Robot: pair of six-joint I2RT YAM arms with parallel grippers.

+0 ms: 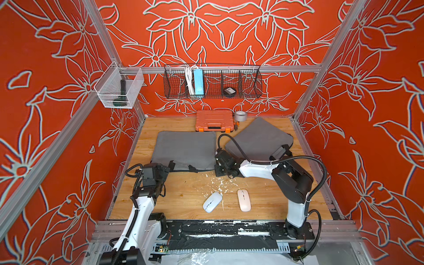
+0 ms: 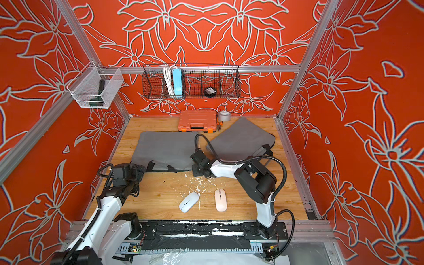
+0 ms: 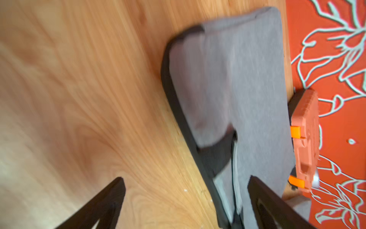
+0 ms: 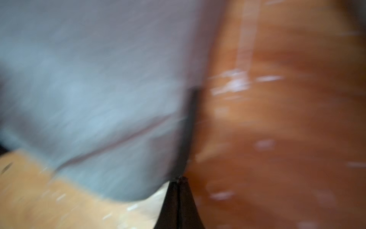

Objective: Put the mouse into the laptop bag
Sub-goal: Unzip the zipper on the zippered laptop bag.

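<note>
White arm shells point(image 1: 254, 169), black joints point(image 1: 296, 183), black ribbed cables point(image 1: 323, 165), dark tapered fingers point(image 3: 108, 202)

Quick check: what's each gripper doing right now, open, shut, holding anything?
Left gripper: open, holding nothing.
Right gripper: shut; too blurred to tell if it pinches the bag edge.

Left laptop bag point(image 1: 185, 146) and right laptop bag point(image 1: 259, 137) are matt grey cloth, surface point(image 1: 183, 192) is smooth-ish wood grain, white mouse point(image 1: 212, 202) and pink mouse point(image 1: 244, 200) look like glossy plastic.
</note>
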